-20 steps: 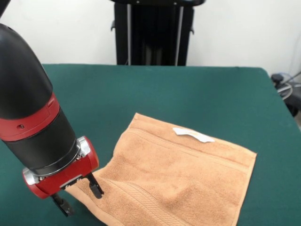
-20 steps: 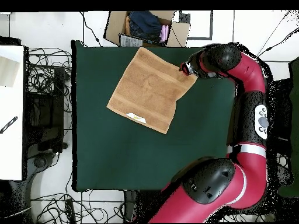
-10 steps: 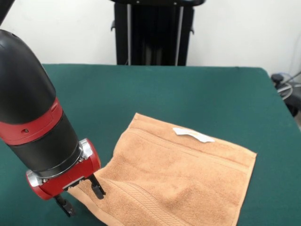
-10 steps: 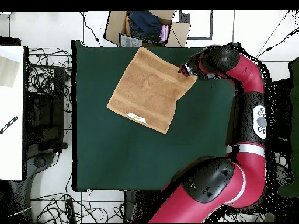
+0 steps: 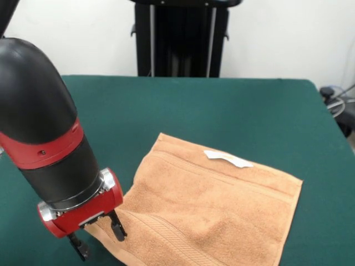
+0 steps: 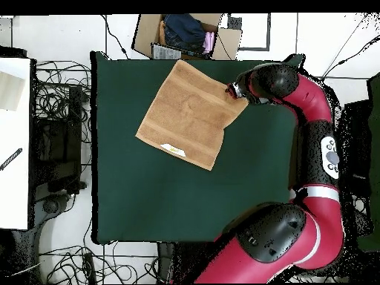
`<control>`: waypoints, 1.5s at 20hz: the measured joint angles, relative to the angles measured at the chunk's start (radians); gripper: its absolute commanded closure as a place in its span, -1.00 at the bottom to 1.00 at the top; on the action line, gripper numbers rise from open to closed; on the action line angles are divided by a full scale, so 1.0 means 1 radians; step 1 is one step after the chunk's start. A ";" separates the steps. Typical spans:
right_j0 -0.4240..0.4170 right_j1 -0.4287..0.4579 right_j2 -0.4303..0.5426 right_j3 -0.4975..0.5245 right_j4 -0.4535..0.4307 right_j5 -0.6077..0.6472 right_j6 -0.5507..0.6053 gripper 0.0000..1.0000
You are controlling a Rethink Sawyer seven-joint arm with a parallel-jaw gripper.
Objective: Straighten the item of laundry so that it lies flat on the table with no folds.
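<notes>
The worktop [image 5: 233, 111] carries the towel [image 5: 211, 210] near one long edge, about midway along it, almost flat; the gripper [image 5: 99, 238] stands with fingers apart over one towel corner; I think it should pinch only this corner, then pull outward slowly.

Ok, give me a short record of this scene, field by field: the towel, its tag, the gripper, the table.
towel: orange-tan towel, spread nearly flat, set at a slant on the table
tag: white tag lying on the towel near its far edge in the front view
gripper: gripper open, its fingers straddling the towel's corner
table: dark green table, much larger than the towel
off table: open cardboard box on the floor beyond the table edge
</notes>
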 measured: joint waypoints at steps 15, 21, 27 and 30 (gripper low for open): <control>-0.024 0.000 -0.002 0.111 -0.007 -0.161 0.000 -1.00; -0.024 -0.007 -0.002 0.110 -0.008 -0.161 0.000 -1.00; -0.023 -0.003 -0.002 0.098 -0.012 -0.161 0.000 -1.00; -0.022 0.004 -0.002 0.083 -0.015 -0.161 0.000 -1.00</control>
